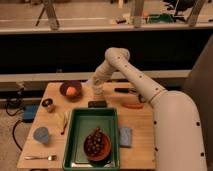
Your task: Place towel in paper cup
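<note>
Gripper (97, 89): well above the back of the wooden table (142, 150), just right of the dark bowl (70, 90) and behind a small black block (97, 104).
Grip: whether it is apart or closed cannot be told.
Towel (126, 136): a blue-grey folded cloth lying flat just right of the green tray (80, 130), well apart from the gripper.
Paper cup (48, 104): upright near the table's left edge, in front of the dark bowl.
Grey-blue tumbler (41, 135): at the front left, with a fork (40, 157) near it.

End effector (97, 90) between dark bowl (64, 88) and black pen (122, 90), dark block (97, 104) nearby.
</note>
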Robot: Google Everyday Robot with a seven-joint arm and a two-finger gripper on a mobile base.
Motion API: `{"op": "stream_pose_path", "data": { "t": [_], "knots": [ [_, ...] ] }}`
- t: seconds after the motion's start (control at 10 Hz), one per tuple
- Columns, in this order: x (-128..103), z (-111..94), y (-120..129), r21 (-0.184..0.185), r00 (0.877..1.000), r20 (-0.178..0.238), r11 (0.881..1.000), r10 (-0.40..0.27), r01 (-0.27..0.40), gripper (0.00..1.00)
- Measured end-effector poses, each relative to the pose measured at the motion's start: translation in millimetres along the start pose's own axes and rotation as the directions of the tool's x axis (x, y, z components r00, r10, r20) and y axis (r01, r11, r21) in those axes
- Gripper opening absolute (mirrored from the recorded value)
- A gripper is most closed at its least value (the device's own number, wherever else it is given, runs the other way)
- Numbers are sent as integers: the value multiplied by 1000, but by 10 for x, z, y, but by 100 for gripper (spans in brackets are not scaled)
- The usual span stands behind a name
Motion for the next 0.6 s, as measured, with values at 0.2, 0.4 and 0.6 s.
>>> {"op": "stream_pose_path", "data": {
  "t": [0.2, 0.4, 0.6],
  "knots": [
    [6, -1, 7, -1, 1000, -1, 1000, 3, -3, 0],
    [9, 0, 9, -1, 1000, 0, 1000, 4, -4, 0],
    [13, 3, 10, 0, 1000, 0, 1000, 7, -7, 9]
  ]
}}
